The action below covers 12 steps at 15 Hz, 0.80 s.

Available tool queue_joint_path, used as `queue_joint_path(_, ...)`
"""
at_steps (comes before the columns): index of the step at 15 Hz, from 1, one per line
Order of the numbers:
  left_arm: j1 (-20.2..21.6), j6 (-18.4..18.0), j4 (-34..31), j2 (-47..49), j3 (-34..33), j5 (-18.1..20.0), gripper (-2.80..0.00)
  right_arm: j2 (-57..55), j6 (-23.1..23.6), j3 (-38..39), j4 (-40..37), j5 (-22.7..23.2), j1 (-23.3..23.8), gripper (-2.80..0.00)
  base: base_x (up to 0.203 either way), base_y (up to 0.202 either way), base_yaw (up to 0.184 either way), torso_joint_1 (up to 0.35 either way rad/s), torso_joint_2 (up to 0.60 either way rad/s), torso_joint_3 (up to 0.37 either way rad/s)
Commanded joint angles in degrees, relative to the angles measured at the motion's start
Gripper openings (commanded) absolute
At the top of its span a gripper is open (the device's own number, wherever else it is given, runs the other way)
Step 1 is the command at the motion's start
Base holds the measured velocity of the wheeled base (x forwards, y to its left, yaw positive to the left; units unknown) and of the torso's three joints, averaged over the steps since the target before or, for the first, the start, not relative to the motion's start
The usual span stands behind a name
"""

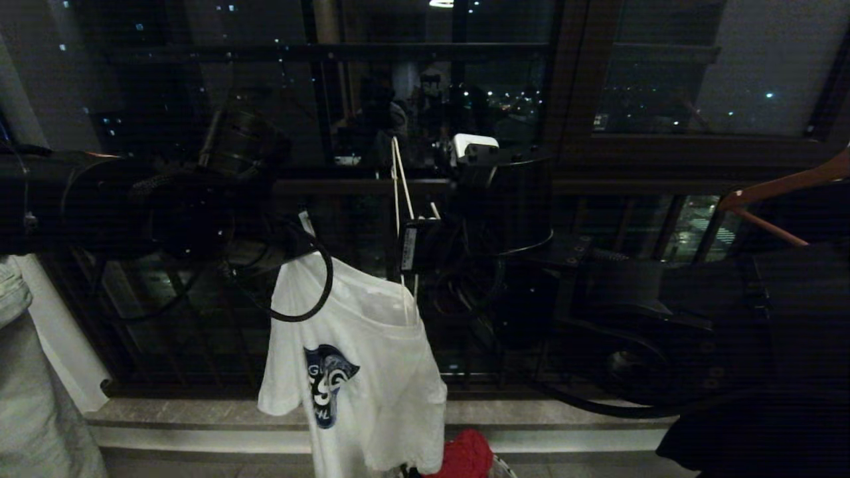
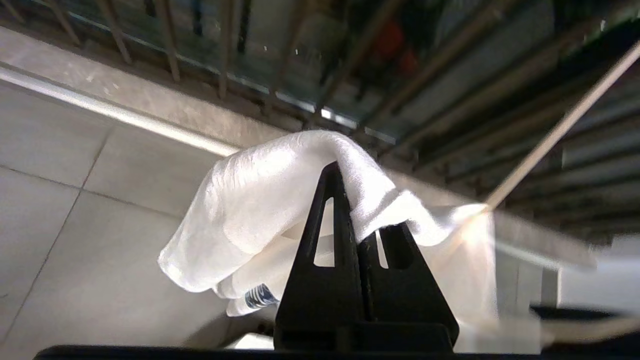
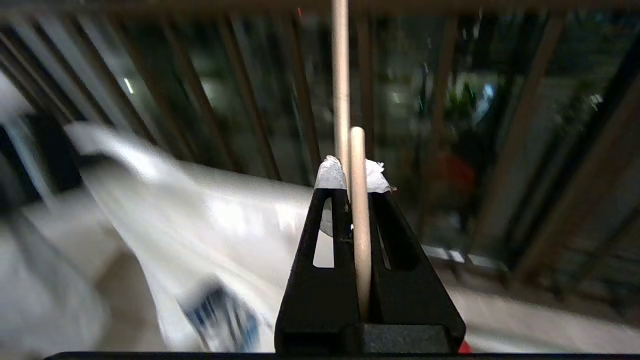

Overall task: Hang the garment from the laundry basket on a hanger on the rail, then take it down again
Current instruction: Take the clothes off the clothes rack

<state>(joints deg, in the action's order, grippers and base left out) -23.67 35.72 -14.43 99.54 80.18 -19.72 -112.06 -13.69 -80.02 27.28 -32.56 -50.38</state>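
Night, balcony window. White T-shirt (image 1: 358, 372) hangs mid-frame in the head view, dark blue print facing out, lower hem near a red cloth (image 1: 468, 455) at the bottom edge.

Left pincer (image 2: 357, 235) is clamped tight on a fold of the shirt's shoulder fabric. Right pincer (image 3: 352, 192) is closed on the thin white hanger (image 3: 360, 220), with worn white tape on the tips. The hanger's wire rises from the shirt's collar at centre frame, in front of the dark railing.

No rail visible in any view; the basket cannot be made out either.

Step in hand, as I read it: dressing the shirt onto the hanger, both arms held up. An orange-brown hanger (image 1: 777, 192) sits at right edge, unused.

Next move likely calls for seating the second shoulder on the wire, then lifting the hook toward the rail without the cloth slipping off.
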Motion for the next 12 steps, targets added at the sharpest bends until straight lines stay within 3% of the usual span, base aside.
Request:
queue_joint_path(1,-2.20,0.16,-0.04,0.49,-1.42,-0.22,-2.80,-0.85,-0.17,0.22,2.91,-0.31,0.19,-2.80,0.000,0.000,0.000,0.000,0.00,0.000)
queue_joint_path(6,-3.44,-0.25,-0.10,3.88,-2.42,-0.26,-2.80,-0.44,0.07,0.49,7.24,-1.51,0.35,-2.80,0.000,0.000,0.000,0.000,0.00,0.000)
queue_joint_path(9,-5.60,-2.58,0.08,3.90,-4.34,-0.23,-2.80,-0.17,0.44,-0.05,9.51,-2.25,2.16,-2.80,0.000,0.000,0.000,0.000,0.00,0.000)
queue_joint_path(12,-6.86,-2.97,0.10,3.74,-4.54,-0.35,-2.80,-0.02,4.35,-0.05,10.02,-2.31,4.07,-2.80,0.000,0.000,0.000,0.000,0.00,0.000)
